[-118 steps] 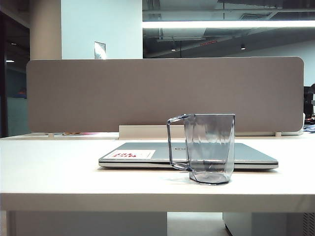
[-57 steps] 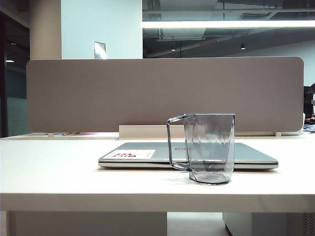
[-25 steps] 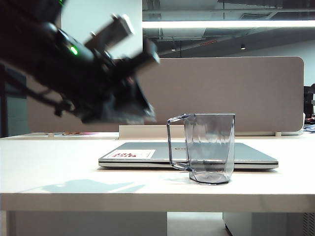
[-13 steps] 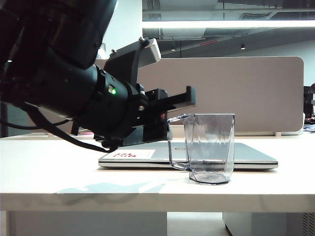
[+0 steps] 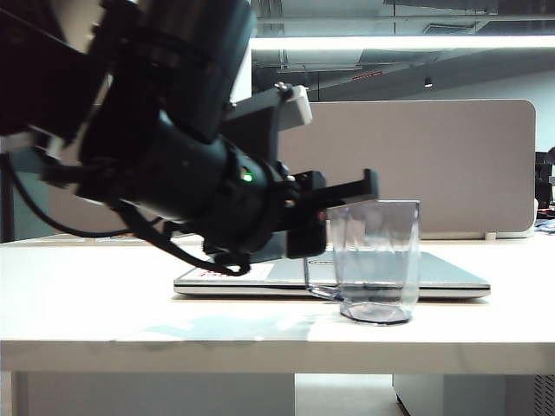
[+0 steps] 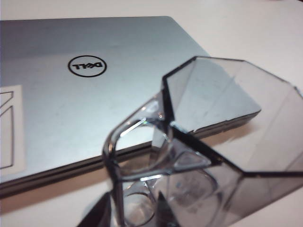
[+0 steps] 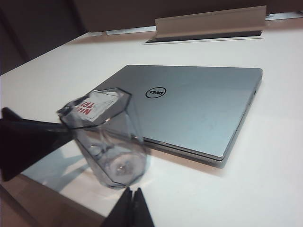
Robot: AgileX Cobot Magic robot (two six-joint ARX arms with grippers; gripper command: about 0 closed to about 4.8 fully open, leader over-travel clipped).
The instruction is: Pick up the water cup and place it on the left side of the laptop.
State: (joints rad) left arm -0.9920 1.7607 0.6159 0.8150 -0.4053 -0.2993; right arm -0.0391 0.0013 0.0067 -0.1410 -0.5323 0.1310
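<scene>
While the cup (image 5: 375, 260) stands upright on the table (image 5: 104, 295), just in front of the closed laptop (image 5: 451, 276) toward its right half, the left arm (image 5: 173, 173) reaches in from the left of the exterior view, forearm sloping down, wrist about level. Left gripper (image 5: 334, 212): jaws part open, upper finger (image 5: 347, 188) at the cup's rim on the handle side; grasping nothing; contact cannot be told. Left wrist view: handle (image 6: 137, 142) close up, laptop lid behind. Right gripper (image 7: 130, 208): only dark fingertips seen, lying together, clenched on nothing, near the cup, apart from it.
</scene>
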